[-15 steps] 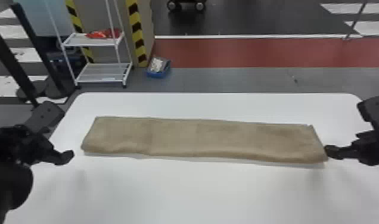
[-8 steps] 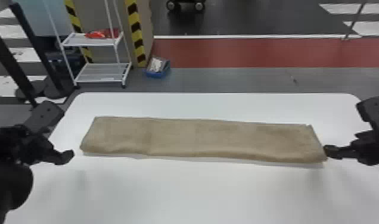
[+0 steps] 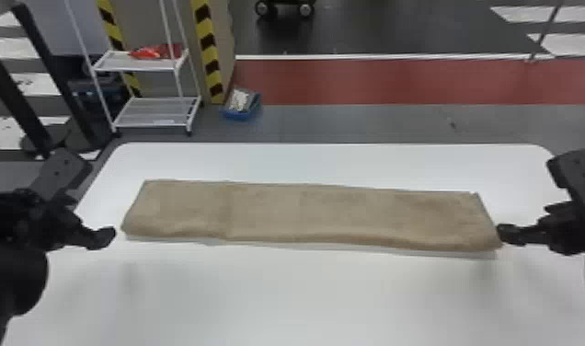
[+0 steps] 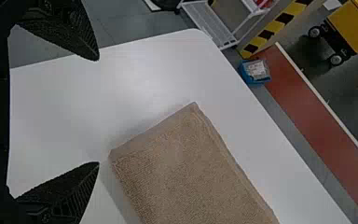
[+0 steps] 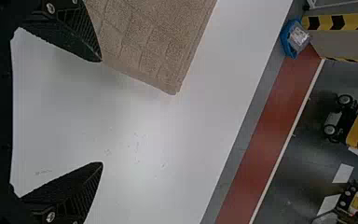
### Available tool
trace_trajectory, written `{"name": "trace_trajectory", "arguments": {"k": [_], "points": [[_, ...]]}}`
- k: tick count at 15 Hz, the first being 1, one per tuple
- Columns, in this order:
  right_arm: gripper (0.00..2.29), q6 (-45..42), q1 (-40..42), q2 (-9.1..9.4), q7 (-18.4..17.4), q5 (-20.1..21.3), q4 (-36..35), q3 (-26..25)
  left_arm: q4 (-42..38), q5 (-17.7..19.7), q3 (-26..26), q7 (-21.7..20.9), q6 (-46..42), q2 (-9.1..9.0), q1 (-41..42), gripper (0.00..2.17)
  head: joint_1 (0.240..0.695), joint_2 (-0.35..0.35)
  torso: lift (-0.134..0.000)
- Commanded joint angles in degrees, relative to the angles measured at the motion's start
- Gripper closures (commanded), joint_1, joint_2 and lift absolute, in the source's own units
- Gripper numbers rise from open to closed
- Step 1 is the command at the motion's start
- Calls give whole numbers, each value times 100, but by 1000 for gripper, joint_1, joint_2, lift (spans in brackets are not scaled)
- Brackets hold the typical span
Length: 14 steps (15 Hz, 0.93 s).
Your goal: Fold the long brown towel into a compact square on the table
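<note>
One long brown towel (image 3: 305,216) of coarse, textured cloth, in a flat oblong, is laid left to right across one smooth, white, round-cornered table (image 3: 278,299). One black left gripper (image 3: 104,238) and one black right gripper (image 3: 507,234) are held released, ribbed fingers (image 5: 81,191) apart, near the towel's left and right ends. One blue bin (image 3: 238,114) is noted on the far grey floor (image 3: 351,124).

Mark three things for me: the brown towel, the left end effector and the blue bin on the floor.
Brown towel (image 3: 305,214): head view, middle of its upper face.
Left end effector (image 4: 99,111): left wrist view, midway between its open fingertips.
Blue bin (image 3: 241,115): head view, its near wall.
</note>
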Motion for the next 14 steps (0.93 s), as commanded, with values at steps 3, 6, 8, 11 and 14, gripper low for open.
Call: {"name": "trace_trajectory", "arguments": {"k": [3, 6, 8, 11, 14], "points": [[97, -99, 25, 17, -7, 9, 50, -45, 44, 1108, 244, 83, 1003, -298, -586, 184, 695, 27, -123], [97, -116, 42, 17, -7, 9, 59, -62, 484, 1416, 217, 382, 1162, -571, -938, 208, 695, 8, -123], [97, -134, 68, 17, -7, 9, 77, -106, 958, 1609, 173, 646, 1373, -676, -1219, 208, 695, -11, -123], [97, -222, 77, -1, -7, 9, 138, -142, 1635, 1785, 182, 1226, 1126, -747, -1553, 211, 695, -21, -123], [97, -310, 60, -18, -7, 9, 209, -159, 2127, 1838, 156, 1410, 1056, -747, -1852, 211, 695, -18, -123]]}}
